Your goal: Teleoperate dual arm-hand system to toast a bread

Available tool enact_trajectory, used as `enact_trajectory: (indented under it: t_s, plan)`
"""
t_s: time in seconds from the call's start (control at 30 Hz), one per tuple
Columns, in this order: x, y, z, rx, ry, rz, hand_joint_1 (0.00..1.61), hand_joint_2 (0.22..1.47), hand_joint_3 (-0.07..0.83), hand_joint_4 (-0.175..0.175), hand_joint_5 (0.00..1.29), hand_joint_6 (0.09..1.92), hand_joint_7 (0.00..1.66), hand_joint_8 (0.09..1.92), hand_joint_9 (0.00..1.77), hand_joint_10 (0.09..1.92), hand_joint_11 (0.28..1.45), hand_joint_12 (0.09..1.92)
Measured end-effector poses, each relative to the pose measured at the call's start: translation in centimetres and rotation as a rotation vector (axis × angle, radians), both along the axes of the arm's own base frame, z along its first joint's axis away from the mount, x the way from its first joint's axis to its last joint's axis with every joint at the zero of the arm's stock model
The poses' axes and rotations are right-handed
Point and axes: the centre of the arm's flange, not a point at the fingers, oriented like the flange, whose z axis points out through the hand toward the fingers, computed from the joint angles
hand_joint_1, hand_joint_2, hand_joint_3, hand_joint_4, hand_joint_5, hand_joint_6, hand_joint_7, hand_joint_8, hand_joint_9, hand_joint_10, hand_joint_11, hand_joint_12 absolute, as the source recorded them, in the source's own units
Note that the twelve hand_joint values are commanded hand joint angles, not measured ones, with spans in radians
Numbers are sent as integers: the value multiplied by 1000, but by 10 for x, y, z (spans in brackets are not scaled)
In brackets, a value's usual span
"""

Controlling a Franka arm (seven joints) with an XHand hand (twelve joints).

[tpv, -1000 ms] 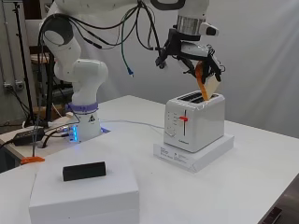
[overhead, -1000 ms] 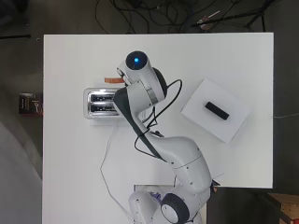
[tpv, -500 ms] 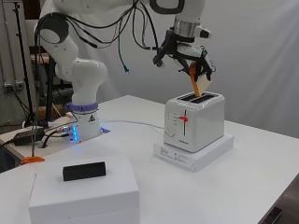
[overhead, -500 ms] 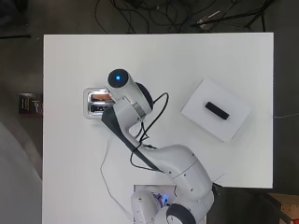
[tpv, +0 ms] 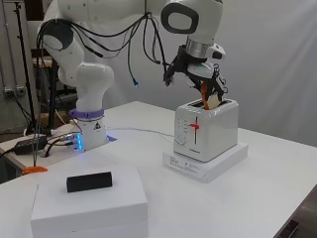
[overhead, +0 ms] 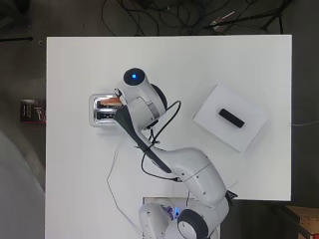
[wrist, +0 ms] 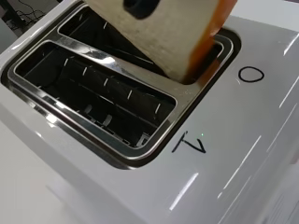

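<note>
Over the toaster (tpv: 205,130), the bread slice (wrist: 163,35), pinched by the robot hand (tpv: 200,74), has been lowered partway into one slot; release remains.

You are looking at a white toaster (tpv: 205,130) with chrome slots, tan bread (wrist: 163,35) showing an orange crust, beside a white box (overhead: 230,124) carrying a black block (overhead: 232,118).

A flat white rectangular box (overhead: 233,116) lies on the white desk (overhead: 259,59), turned at an angle to the desk's edges. A small black rectangular block (overhead: 232,119) rests on top of it, near the middle. Dark cables (overhead: 164,15) trail over the floor beyond the desk's far edge.
</note>
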Motion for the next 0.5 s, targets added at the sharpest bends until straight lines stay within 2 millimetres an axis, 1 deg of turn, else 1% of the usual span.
enact_trajectory:
  t_s: [0.07,0.1,0.13,0.17,0.2,0.23,0.27,0.3,0.4,0.43,0.47,0.5]
  plan:
    - [0,-6,-1,0,8,-3,1237,1160,0,-175,692,1318,1120,817,1404,87,716,331]
    - [-1,-6,-2,-3,14,3,1235,1161,0,-175,691,1328,1119,812,1391,87,725,269]
    - [-2,-3,-3,-9,17,14,904,1114,-6,-148,557,953,962,569,1201,87,663,174]
    - [-3,1,-5,-17,18,25,545,1001,-31,-142,335,550,664,325,869,87,561,96]
    - [-4,3,-6,-22,21,32,317,907,-32,-143,178,287,399,168,587,87,474,87]
    - [-3,2,-8,-31,34,33,172,867,-20,-143,93,143,253,89,420,87,419,87]
    - [-1,1,-10,-41,50,30,86,855,-9,-140,58,87,183,87,336,87,390,87]
    - [1,0,-12,-49,66,28,41,856,0,-135,47,87,152,87,296,87,376,87]
    - [6,4,-10,-53,59,-7,3,898,13,-110,57,87,140,87,267,87,367,87]
    - [6,2,-9,-48,42,-27,1,923,9,-101,98,87,172,87,281,87,365,87]
    - [5,-7,-8,-46,23,-67,0,948,10,-92,140,87,205,87,300,87,364,87]
    - [6,-23,-9,-51,7,-122,0,971,13,-85,168,87,224,87,309,87,362,87]
